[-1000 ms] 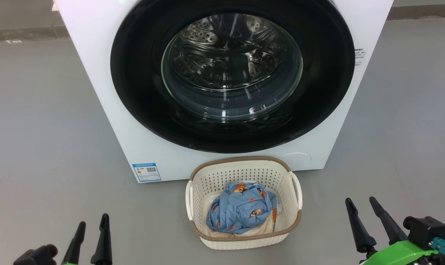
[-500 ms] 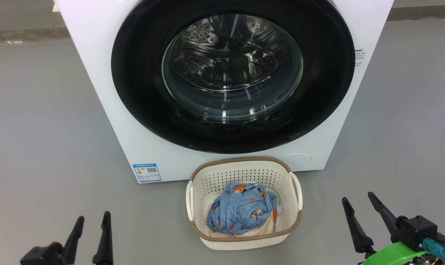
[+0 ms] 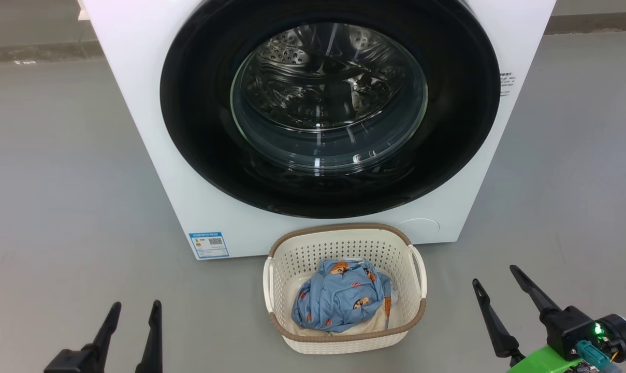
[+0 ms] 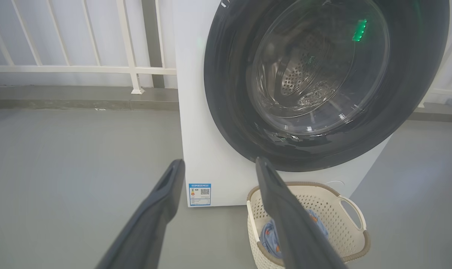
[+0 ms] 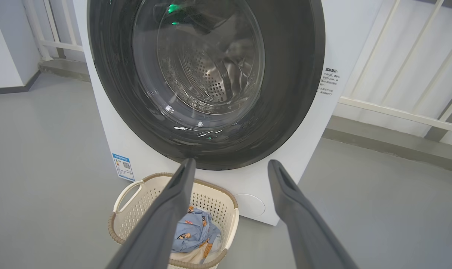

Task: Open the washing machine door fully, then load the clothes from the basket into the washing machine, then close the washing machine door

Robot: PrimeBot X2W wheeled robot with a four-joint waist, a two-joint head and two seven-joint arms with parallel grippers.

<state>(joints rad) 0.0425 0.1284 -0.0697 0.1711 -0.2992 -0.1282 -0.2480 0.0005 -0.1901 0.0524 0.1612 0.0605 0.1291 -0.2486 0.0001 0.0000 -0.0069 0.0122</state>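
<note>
Door shut, laundry waiting
Head view: the washing machine door (image 3: pixel 328 103) sits closed, the basket (image 3: pixel 338 228) on the floor (image 3: pixel 59 181) just before it holds the clothes (image 3: pixel 338 303); left gripper (image 3: pixel 136 305) and right gripper (image 3: pixel 495 275) hang spread, empty. Left wrist view: the door's glossy rim looks rigid and slick — probably best hooked at its edge. Right wrist view: the fabric looks soft, light, pinchable at its bunched top.

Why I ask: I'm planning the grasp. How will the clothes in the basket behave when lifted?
The clothes lie crumpled in folds, so probably floppy: they would drape and trail from a pinch. The fabric looks thin, so likely light. The cream cloth beneath may well stay behind in the basket.
</note>
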